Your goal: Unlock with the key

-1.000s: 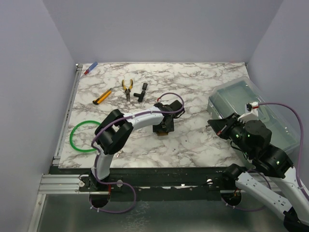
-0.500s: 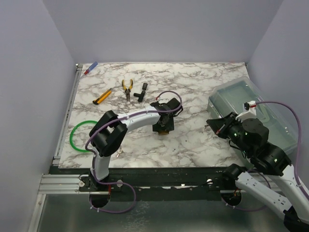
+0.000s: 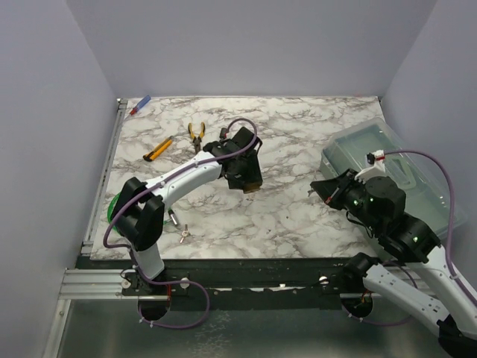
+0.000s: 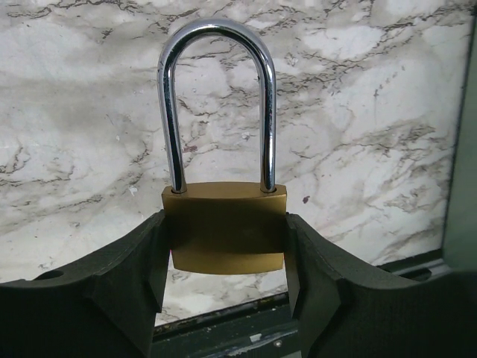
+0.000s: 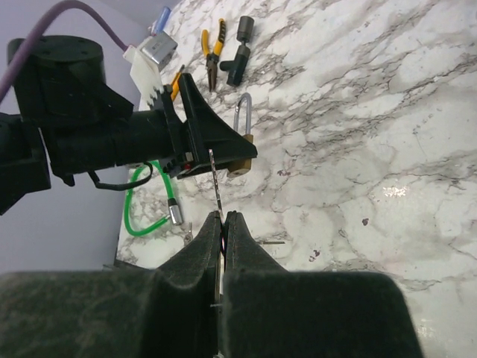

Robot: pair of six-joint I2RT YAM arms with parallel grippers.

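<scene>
Left gripper (image 4: 226,250) pinches the brass padlock (image 4: 223,227) by its body, shackle upright, over the middle of the table (image 3: 313,127), bare marble open toward 12 and 3 o'clock. Right gripper (image 5: 222,222), fingers pressed tight on the key (image 5: 215,175), sits at 3 o'clock of the lock, apart from it, clear box (image 3: 402,168) close behind at the table's right edge. Keyhole can't be made out; the key's head is buried between the fingers.
</scene>
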